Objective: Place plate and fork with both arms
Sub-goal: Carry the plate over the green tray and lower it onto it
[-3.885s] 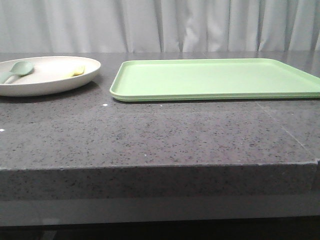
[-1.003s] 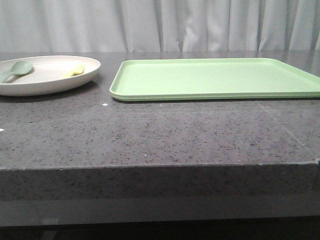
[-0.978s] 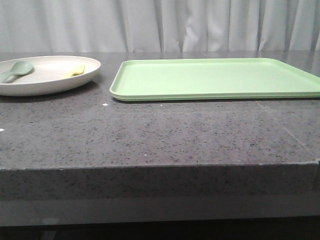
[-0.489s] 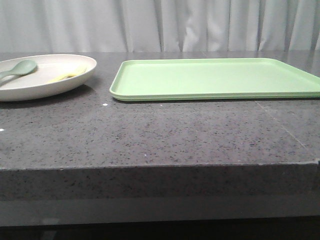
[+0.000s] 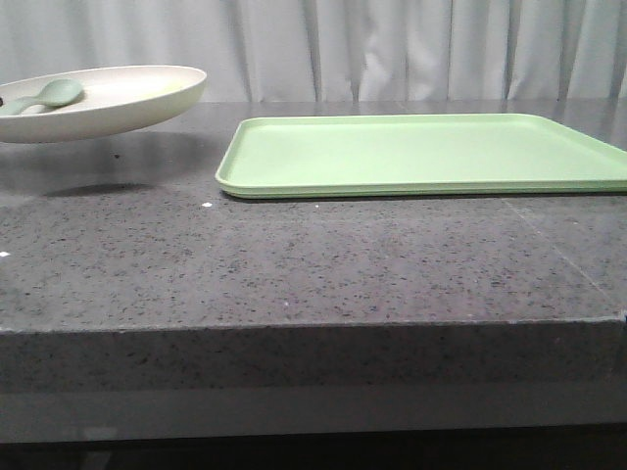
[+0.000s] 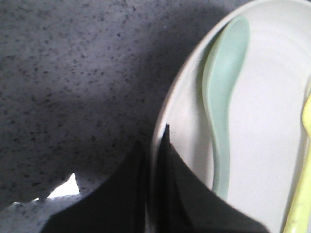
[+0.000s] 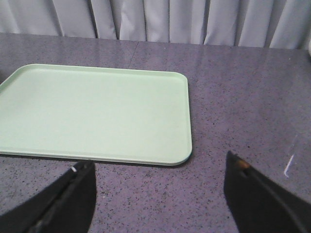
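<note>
- The plate (image 5: 103, 98) is up in the air at the far left, above the grey table (image 5: 294, 264). Its shadow lies on the table under it.
- The left gripper (image 6: 154, 160) pinches the plate's rim. One black finger is outside the rim and one is inside, with the rim squeezed between them.
- The plate tips a little in the front view, with the right side higher.
- The plate looks stiff and light, maybe plastic. It is held at one edge only, so I think it could sag or twist.
- The fork (image 6: 302, 184) is pale yellow and lies loose in the plate. Only a bit of it shows.
- A green spoon (image 6: 221, 102) lies loose in the plate too, near the pinched rim.
- Both look smooth and slippery, so I think they could slide if the plate tips more.
- The fork is thin and flat. I think the best hold is across its handle.
- The right gripper (image 7: 160, 191) has its fingers spread wide and holds nothing. It hangs near the green tray (image 5: 431, 152).
- The tray lies flat on the right, apart from the plate.
</note>
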You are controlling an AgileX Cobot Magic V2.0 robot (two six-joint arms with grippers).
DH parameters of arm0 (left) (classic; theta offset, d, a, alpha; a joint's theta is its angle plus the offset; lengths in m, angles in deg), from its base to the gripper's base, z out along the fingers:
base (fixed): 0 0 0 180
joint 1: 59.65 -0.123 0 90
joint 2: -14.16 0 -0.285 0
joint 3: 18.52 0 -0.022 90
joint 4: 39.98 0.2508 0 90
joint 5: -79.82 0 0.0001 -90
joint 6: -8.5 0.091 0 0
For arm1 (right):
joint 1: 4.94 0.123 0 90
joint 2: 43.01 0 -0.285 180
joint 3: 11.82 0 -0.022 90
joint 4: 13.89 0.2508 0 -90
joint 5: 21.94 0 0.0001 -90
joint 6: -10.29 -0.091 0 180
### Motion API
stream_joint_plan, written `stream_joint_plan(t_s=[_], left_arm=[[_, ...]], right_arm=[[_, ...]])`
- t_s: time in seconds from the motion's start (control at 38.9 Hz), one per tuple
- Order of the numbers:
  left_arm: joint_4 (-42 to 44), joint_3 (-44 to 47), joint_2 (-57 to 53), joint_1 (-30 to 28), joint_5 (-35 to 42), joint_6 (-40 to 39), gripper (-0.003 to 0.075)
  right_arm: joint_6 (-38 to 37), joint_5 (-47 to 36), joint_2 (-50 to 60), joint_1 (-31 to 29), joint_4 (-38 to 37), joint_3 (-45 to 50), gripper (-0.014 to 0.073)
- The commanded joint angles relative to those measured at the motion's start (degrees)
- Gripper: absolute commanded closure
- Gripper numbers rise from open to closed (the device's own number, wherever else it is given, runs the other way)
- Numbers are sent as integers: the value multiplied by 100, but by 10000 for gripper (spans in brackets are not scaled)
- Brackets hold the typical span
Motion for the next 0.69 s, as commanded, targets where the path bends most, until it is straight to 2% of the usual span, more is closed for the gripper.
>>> stream_joint_plan(t_s=[0.0, 0.26, 0.49, 0.67], left_arm=[[-384, -214, -477, 301, 214, -326, 739], [144, -214, -491, 1401, 728, -1150, 739], [884, -214, -442, 2746, 1711, -2250, 739], [981, -214, -232, 3393, 2351, -2941, 739]], right_arm=[[23, -445, -75, -15, -29, -216, 25], [23, -445, -75, -15, -29, -216, 25], [23, -445, -75, -15, -29, -216, 25], [23, -445, -75, -15, -29, -216, 25]])
